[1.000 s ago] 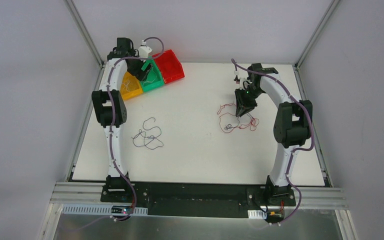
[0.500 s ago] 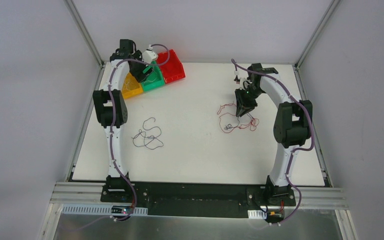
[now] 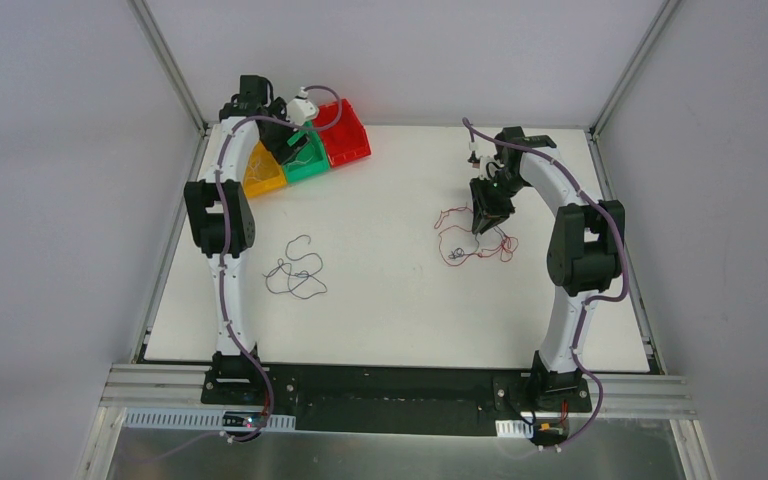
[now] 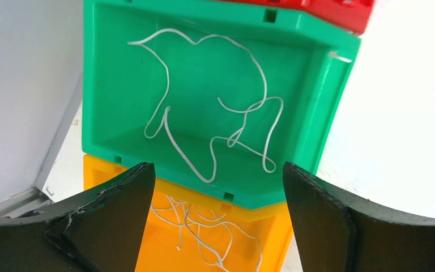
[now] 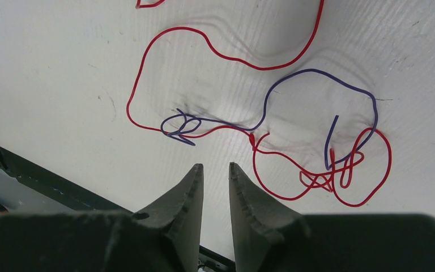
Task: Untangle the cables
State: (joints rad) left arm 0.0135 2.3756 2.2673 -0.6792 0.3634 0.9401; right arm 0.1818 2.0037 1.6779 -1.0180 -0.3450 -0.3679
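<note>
Whitish thin cable lies loose in your green plastic bin beneath the left gripper, jaws wide apart. Your right gripper, jaws nearly together on nothing, hovers over the knotted red wire and purple-blue wire; next, I judge, part them and pinch one strand.

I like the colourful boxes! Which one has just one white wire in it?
The green bin, the middle one: a single white cable curls inside. The yellow bin holds several white cables; the red bin's contents aren't clearly visible.

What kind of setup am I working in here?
Probably a lab test cell, not a home or factory floor: a white table enclosed by plain grey panels, with colour-coded sorting bins and loose cables.
</note>
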